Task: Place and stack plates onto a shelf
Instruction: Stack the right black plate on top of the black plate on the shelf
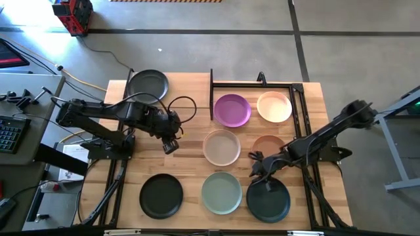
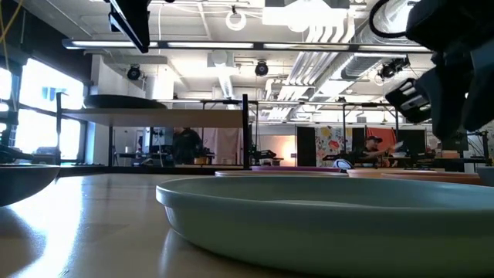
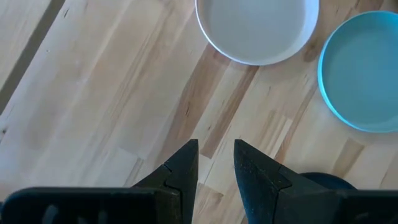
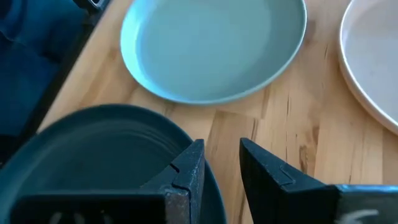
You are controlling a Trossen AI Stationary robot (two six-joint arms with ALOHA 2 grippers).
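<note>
One black plate (image 1: 147, 84) (image 2: 123, 101) rests on the pale shelf plank (image 1: 190, 88) (image 2: 154, 117) at the table's far left. The purple (image 1: 232, 109), cream (image 1: 274, 107), beige (image 1: 221, 147), terracotta (image 1: 268, 145), sage green (image 1: 221, 192) and two more black plates (image 1: 161, 195) (image 1: 268, 200) lie flat on the tabletop. My left gripper (image 1: 170, 145) (image 3: 214, 149) hovers over bare wood to the left of the beige plate, with its fingers narrowly parted. My right gripper (image 1: 261, 172) (image 4: 222, 149) hangs above the far rim of the near-right black plate (image 4: 112, 162). Its narrowly parted fingers stand one on each side of that rim.
A black metal frame (image 1: 211, 98) stands upright around the purple and cream plates. A cable loop (image 1: 184, 108) lies near the left arm. Bare wood (image 3: 93, 112) shows between the shelf and the near-left black plate. People move in the room beyond the table (image 2: 185, 143).
</note>
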